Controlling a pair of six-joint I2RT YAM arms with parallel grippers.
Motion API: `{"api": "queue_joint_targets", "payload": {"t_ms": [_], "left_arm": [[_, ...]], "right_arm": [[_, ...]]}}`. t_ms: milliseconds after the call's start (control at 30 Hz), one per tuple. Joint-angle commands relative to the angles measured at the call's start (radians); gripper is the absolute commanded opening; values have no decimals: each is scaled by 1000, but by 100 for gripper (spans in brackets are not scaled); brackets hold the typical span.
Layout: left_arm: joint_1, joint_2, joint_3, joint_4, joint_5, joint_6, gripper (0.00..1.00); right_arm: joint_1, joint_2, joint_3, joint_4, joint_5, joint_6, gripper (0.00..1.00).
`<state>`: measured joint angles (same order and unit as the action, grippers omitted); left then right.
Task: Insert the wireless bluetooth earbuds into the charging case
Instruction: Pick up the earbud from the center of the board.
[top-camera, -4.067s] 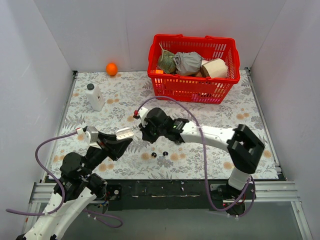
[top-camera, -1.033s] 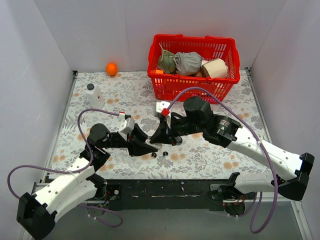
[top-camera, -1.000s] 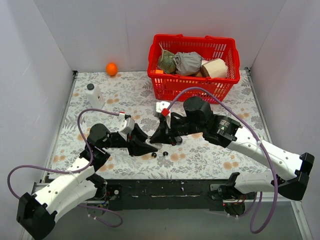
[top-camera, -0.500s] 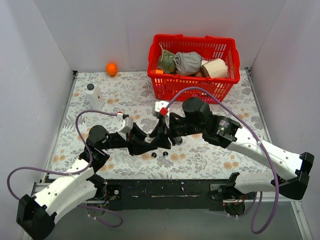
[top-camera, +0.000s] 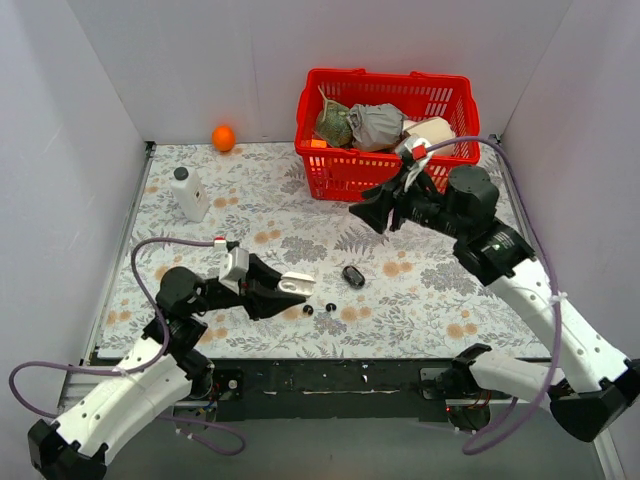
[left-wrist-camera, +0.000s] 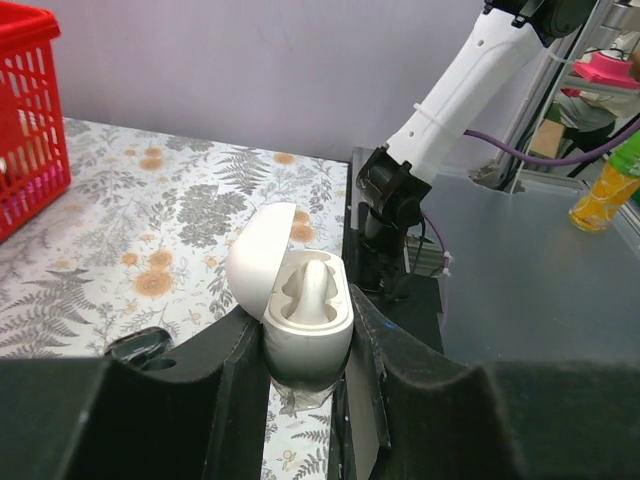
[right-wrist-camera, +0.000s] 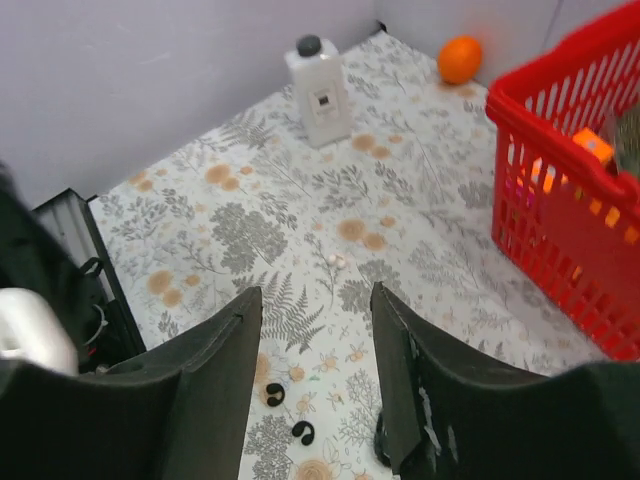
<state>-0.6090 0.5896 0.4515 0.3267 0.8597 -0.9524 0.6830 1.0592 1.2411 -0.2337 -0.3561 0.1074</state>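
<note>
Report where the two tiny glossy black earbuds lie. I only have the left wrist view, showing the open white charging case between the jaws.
Observer: The two tiny glossy black earbuds lie loose on the floral tablecloth, side by side but apart, close to the white charging case.
Operator: State what the right arm is doing.
Observer: The right gripper is open and empty, up by the red plastic basket, well away from the earbuds.
Operator: Name anything else lying near them.
Observer: A larger black oval pebble-shaped object lies on the cloth just beyond them.
</note>
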Motion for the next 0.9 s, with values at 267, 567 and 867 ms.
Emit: {"api": "queue_joint_targets", "payload": {"t_ms": [267, 567, 867], "left_arm": [[-2, -304, 6, -321, -241, 70, 0], [-2, -370, 21, -406, -297, 67, 0], [-3, -404, 12, -446, -320, 66, 0]], "right_arm": [[39, 491, -125, 284, 14, 131, 50], [99, 925, 273, 171, 38, 55, 46], [113, 1182, 558, 10, 120, -52, 54]]}}
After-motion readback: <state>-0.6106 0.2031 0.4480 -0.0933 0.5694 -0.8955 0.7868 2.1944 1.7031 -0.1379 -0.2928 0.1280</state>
